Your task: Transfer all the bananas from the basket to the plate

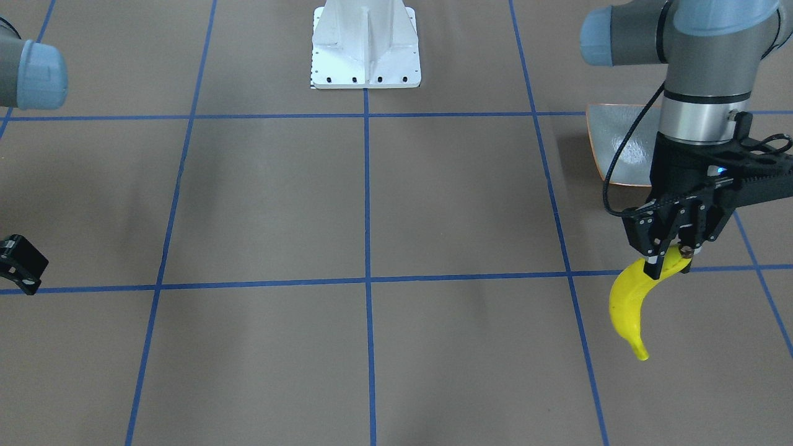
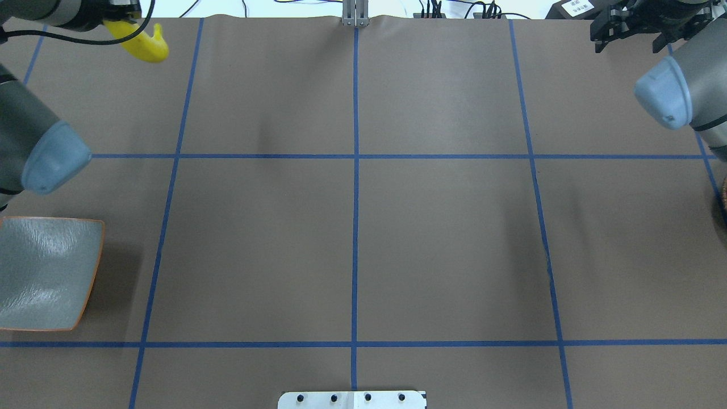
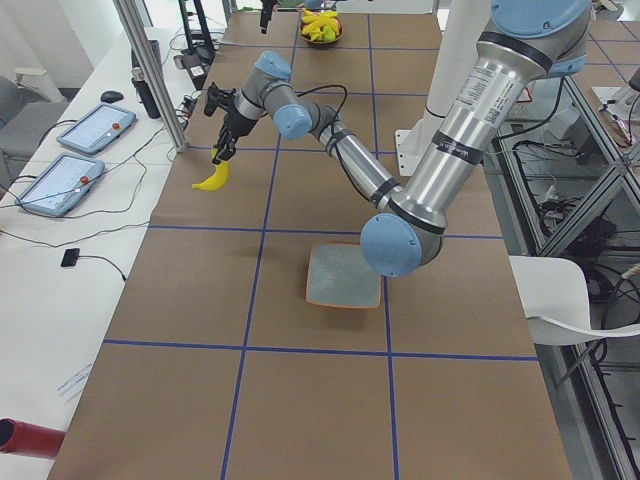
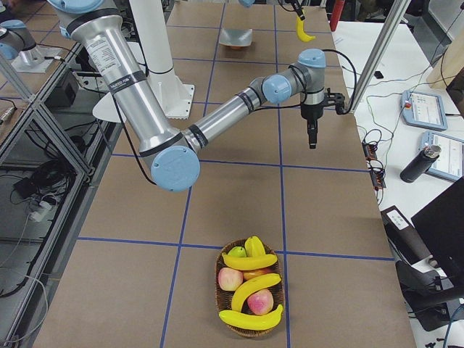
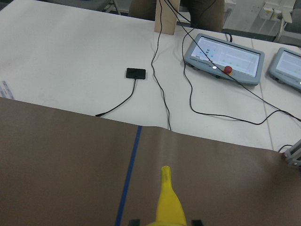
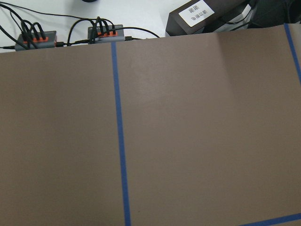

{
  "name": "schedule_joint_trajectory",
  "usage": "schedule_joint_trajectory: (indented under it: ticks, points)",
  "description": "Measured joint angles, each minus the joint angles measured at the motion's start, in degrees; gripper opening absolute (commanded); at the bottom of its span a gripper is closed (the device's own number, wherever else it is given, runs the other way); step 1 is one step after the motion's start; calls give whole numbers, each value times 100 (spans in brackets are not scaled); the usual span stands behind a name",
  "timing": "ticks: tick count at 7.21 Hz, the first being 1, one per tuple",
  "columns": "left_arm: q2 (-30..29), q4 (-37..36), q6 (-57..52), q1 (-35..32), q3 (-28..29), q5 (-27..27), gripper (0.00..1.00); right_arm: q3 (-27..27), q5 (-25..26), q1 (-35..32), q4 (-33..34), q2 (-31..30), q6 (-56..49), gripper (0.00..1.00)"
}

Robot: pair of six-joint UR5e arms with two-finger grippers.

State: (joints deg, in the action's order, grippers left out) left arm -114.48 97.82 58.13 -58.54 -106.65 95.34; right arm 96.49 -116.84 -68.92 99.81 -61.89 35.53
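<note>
Progress is slight: one banana (image 1: 629,303) is clamped in the left pincer (image 1: 668,260) above the tabletop (image 2: 352,238) at 11 o'clock. The plate (image 2: 45,272) at 8 o'clock is bare, and four bananas (image 4: 254,288) are left in the basket (image 4: 218,293) at 3 o'clock. Of the right pincer (image 4: 312,139) the opening cannot be told.

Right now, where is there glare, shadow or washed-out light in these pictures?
Overhead view: white sheen on the plate, a dark shadow beside it on the table, and the strip past the table's far edge washed out white. Front-facing view: the same sheen on the plate.
</note>
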Motion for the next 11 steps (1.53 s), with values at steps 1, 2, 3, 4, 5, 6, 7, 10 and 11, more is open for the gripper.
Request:
schedule_joint_trajectory:
  ticks: [1, 2, 3, 4, 5, 6, 7, 10, 11]
  points:
    - [530, 59, 134, -10, -342, 84, 0, -145, -212, -183, 182, -21, -474, 99]
    - [1126, 307, 625, -8, -756, 166, 0, -244, -338, -313, 261, -83, -790, 99]
    - [1692, 871, 1212, -1, -1003, 180, 0, -301, -401, -399, 288, -174, -1047, 99]
    - [2283, 1527, 1605, 0, -1160, 79, 0, -319, -429, -460, 297, -264, -1245, 99]
    - [2835, 2080, 1781, -2, -1328, -183, 0, -311, -439, -486, 300, -335, -1333, 99]
    - [3338, 2581, 1883, 1, -1482, -515, 0, -301, -443, -495, 301, -379, -1366, 99]
    - [3849, 3135, 2023, 16, -1579, -793, 0, -297, -444, -497, 304, -402, -1377, 99]
    - [4629, 3891, 2859, 1095, -1636, -2220, 0, -286, -445, -500, 309, -425, -1377, 99]
    - [4759, 3917, 3175, 1777, -1638, -2863, 0, -285, -445, -500, 305, -432, -1375, 99]
